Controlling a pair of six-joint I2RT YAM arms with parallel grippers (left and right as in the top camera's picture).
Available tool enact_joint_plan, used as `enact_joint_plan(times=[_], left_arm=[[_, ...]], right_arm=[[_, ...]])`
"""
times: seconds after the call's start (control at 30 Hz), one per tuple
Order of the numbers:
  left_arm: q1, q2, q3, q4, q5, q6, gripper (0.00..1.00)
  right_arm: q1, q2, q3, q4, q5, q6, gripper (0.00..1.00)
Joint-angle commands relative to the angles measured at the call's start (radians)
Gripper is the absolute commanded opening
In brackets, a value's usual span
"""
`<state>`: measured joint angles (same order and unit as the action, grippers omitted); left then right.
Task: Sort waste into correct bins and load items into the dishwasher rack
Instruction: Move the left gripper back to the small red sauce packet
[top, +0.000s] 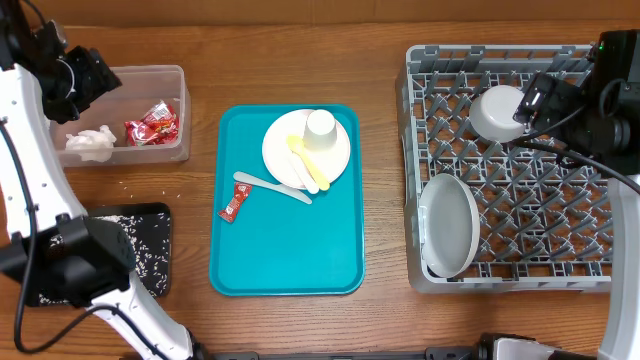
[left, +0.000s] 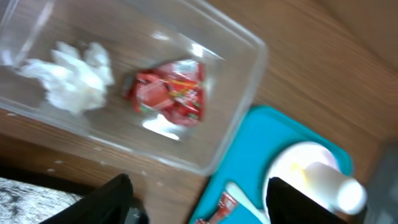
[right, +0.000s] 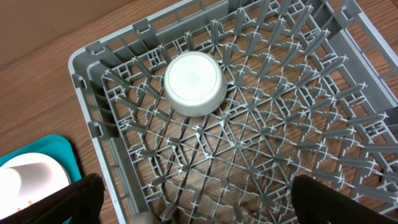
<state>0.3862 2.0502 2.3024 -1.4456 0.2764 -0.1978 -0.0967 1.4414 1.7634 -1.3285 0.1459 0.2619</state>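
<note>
A: How many plates are showing?
B: Two: first plate (top: 288, 160) is lying on the teal tray (top: 290, 250) under one cup (top: 321, 128); second plate (top: 448, 225) is standing in the dishwasher rack (top: 560, 205). Left end effector (left: 202, 202) and right end effector (right: 205, 202) are gaping, empty.

Left wrist view: blur is softening the whole frame. The clear tub (left: 252, 81) is running off the top and left edges; print on the red wrapper (left: 171, 93) inside is smearing beyond reading. The bottom edge is cropping the left gripper's fingers (left: 112, 202).

Overhead: the left arm (top: 70, 262) is covering part of the black tray (top: 163, 225); the right arm (top: 600, 110) is hiding the upper right corner of the rack (top: 411, 130).

Right wrist view: the rack is running past the right and bottom edges.
</note>
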Motion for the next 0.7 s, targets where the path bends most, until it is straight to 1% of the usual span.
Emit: enact_joint_plan(times=[0.0, 0.13, 0.2, 0.23, 0.33, 0.43, 0.53, 0.67], left_arm=[[-0.056, -0.101, 0.042, -0.055, 0.164, 0.077, 0.77], [-0.173, -0.098, 0.036, -0.190, 0.147, 0.136, 0.79], [-0.236, -0.084, 0.022, -0.245, 0.101, 0.150, 0.78], [-0.272, -0.081, -0.001, -0.244, 0.077, 0.150, 0.85], [-0.376, -0.078, -0.102, -0.224, 0.015, 0.139, 0.85], [-0.451, -0.076, -0.205, -0.203, -0.071, 0.119, 0.85], [-0.488, -0.076, -0.297, -0.189, -0.132, 0.072, 0.88], [-0.502, -0.076, -0.407, -0.161, -0.138, 0.059, 0.89]], right_arm=[[0.001, 0.003, 0.017, 0.003, 0.010, 0.004, 1.00], [0.001, 0.003, 0.017, 0.003, 0.010, 0.004, 1.00], [0.001, 0.003, 0.017, 0.003, 0.010, 0.005, 1.00], [0.001, 0.003, 0.017, 0.003, 0.010, 0.004, 1.00], [0.001, 0.003, 0.017, 0.004, 0.010, 0.004, 1.00], [0.001, 0.003, 0.017, 0.003, 0.010, 0.004, 1.00], [0.001, 0.003, 0.017, 0.004, 0.010, 0.004, 1.00], [0.001, 0.003, 0.017, 0.003, 0.010, 0.004, 1.00]])
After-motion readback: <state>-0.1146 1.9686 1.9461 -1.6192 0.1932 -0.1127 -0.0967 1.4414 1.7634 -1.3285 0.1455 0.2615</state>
